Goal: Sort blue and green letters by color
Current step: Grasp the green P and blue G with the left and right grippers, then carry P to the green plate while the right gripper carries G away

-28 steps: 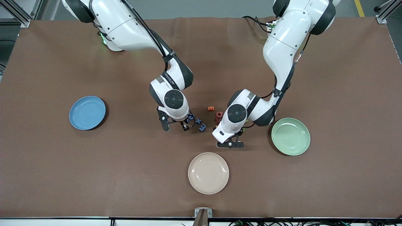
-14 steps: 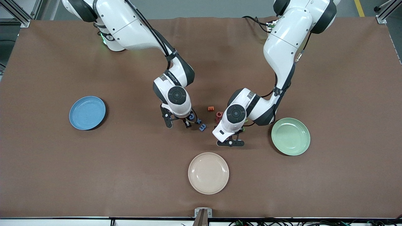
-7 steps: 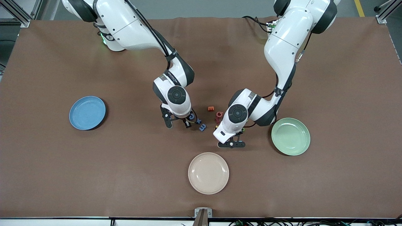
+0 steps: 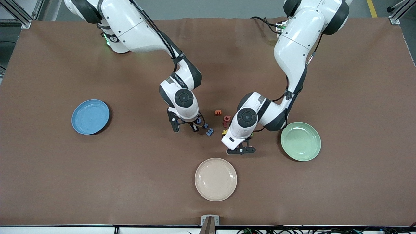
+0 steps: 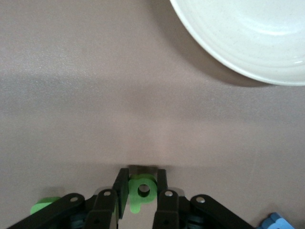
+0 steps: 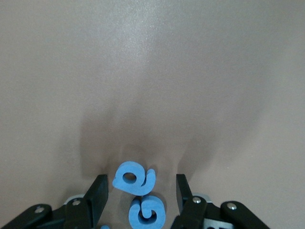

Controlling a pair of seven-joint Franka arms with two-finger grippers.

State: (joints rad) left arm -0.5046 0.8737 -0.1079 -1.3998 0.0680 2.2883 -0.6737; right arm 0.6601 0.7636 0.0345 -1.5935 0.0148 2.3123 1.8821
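Note:
My left gripper [image 4: 241,150] is low over the table between the beige and green plates. In the left wrist view it [image 5: 141,180] is shut on a green letter P [image 5: 142,190], with both jaws touching its sides. Another green letter [image 5: 45,205] lies beside it. My right gripper [image 4: 184,126] is low beside the blue letters [image 4: 208,130]. In the right wrist view it [image 6: 141,185] is open around two blue letters, a curled one [image 6: 133,178] and a G [image 6: 147,211]. The other green letters are hidden under the left hand.
A blue plate [image 4: 90,116] sits toward the right arm's end and a green plate [image 4: 300,141] toward the left arm's end. A beige plate [image 4: 215,179] lies nearer the front camera. Orange [image 4: 218,112], red [image 4: 227,118] and yellow [image 4: 225,132] letters lie between the grippers.
My right gripper has shifted a little toward the blue letters and now straddles two of them. My left gripper has edged slightly toward the green plate.

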